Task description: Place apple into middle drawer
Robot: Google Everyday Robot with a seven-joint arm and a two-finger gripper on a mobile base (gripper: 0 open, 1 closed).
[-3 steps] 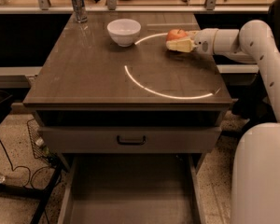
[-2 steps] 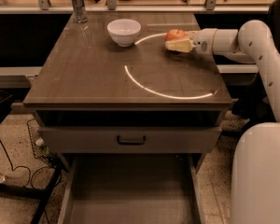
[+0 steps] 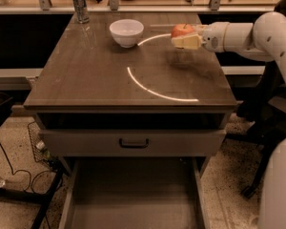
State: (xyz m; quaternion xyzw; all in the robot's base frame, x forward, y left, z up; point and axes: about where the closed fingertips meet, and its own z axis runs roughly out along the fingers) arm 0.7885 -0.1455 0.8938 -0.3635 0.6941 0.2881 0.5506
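The red-orange apple (image 3: 182, 30) is at the back right of the wooden cabinet top (image 3: 86, 75), to the right of the white bowl (image 3: 126, 31). My gripper (image 3: 185, 38) reaches in from the right and is shut on the apple, one cream finger (image 3: 187, 42) crossing its front. The apple hangs a little above the top, with a dim shadow under it. The middle drawer (image 3: 133, 202) is pulled open at the bottom of the view, wide and deep, with nothing on its flat bottom. It lies below and in front of the gripper.
A drawer front with a dark curved handle (image 3: 134, 142) sits shut just under the top. A clear glass (image 3: 79, 4) stands at the back left corner. Cables (image 3: 19, 180) lie on the floor at left. My white arm (image 3: 257, 35) fills the right side.
The gripper and the apple have risen slightly off the cabinet top. The bowl, glass and drawers have not moved.
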